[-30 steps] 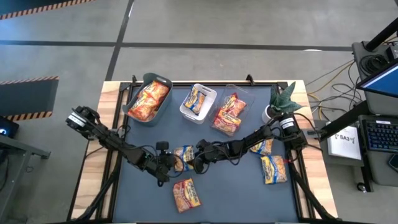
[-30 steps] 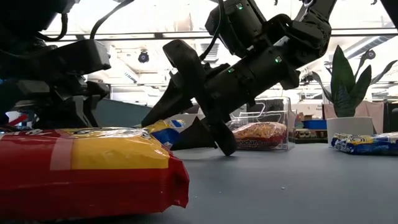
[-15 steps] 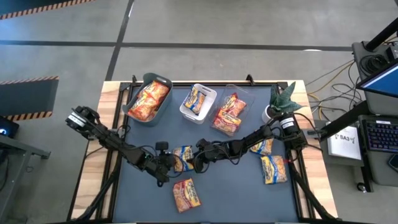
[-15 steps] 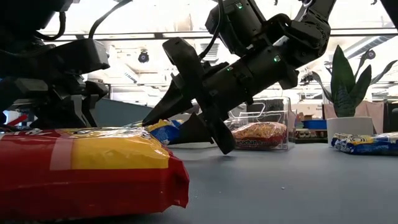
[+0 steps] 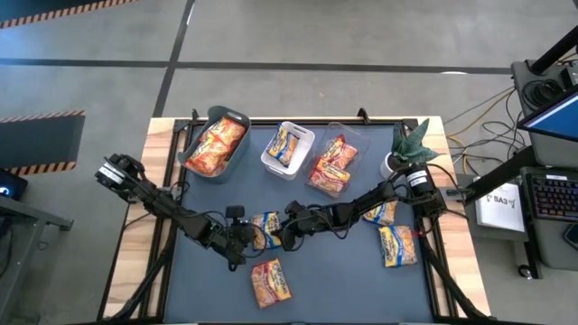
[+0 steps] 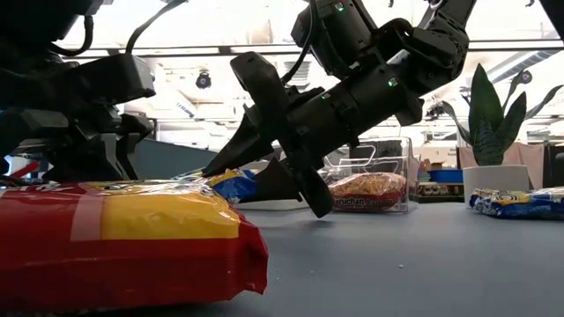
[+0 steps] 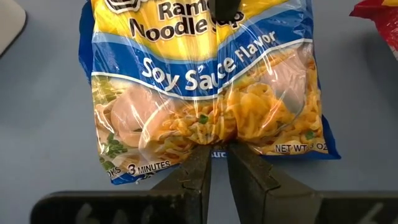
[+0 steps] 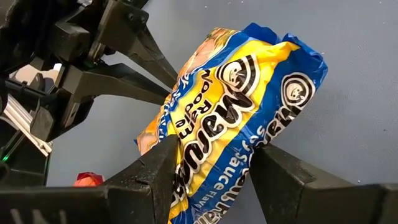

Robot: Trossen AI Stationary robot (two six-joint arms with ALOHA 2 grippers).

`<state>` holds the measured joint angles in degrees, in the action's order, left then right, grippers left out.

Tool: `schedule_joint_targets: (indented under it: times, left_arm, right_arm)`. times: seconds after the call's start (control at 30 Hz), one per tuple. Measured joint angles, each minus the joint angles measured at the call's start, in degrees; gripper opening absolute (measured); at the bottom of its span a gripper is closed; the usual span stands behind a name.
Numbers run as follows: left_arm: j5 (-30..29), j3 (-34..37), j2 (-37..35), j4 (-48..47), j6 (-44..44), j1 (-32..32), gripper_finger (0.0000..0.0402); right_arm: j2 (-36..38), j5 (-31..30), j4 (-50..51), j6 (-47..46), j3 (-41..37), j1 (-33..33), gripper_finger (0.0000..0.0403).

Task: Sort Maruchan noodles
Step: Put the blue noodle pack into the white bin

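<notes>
A blue-and-yellow Maruchan packet [image 5: 266,226] sits mid-table between both grippers. My left gripper [image 5: 252,235] reaches it from the table's left and is shut on its near edge [image 7: 214,146]. My right gripper [image 5: 279,233] comes from the right, open, with its fingers [image 8: 163,165] standing on either side of the packet's other end [image 8: 217,130]. In the low view the packet [image 6: 231,182] shows under the right gripper's upper finger [image 6: 231,157]. An orange-red packet [image 5: 271,282] lies flat near the front edge. Two more blue-and-yellow packets [image 5: 397,246] [image 5: 381,213] lie at the right. My left gripper pinches the middle of the packet's sealed short edge [image 7: 214,148] between both fingertips, reaching low from the table's left. The packet spreads away from the fingers with its printed face up. My right gripper straddles the packet's far end; I cannot tell whether its fingers touch it.
Three bins stand along the far edge: grey-green [image 5: 217,143] with orange-red packets, white [image 5: 287,146] with a blue-and-yellow one, clear [image 5: 332,164] with whitish-red ones. A potted plant [image 5: 408,146] stands at the far right corner. The orange-red packet [image 6: 123,238] fills the low view's foreground.
My right gripper has stayed in place, its open fingers closing partway around the blue-and-yellow packet. The left gripper has kept its hold and stayed in place.
</notes>
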<state>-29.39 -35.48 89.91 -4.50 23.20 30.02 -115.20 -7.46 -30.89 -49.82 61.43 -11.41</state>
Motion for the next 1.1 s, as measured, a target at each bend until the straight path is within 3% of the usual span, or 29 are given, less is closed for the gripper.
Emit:
schedule_joint_targets:
  times: [0.27, 0.8, 1.1]
  left_arm:
    - [-0.1, -0.1, -3.5, -2.9, -0.2, 0.2, 0.0038]
    - [-7.2, -0.1, -15.8, -5.8, -5.0, 0.2, 0.0038]
    - [-7.0, -0.1, -15.9, -6.1, -4.9, 0.3, 0.0038]
  right_arm:
    - [0.5, 0.4, 0.3, 1.9, 0.0, -0.1, 0.0167]
    - [1.6, 0.3, 0.3, 2.0, 0.2, 0.1, 0.0159]
    - [1.6, -0.2, -1.6, 3.3, 0.2, 0.1, 0.0159]
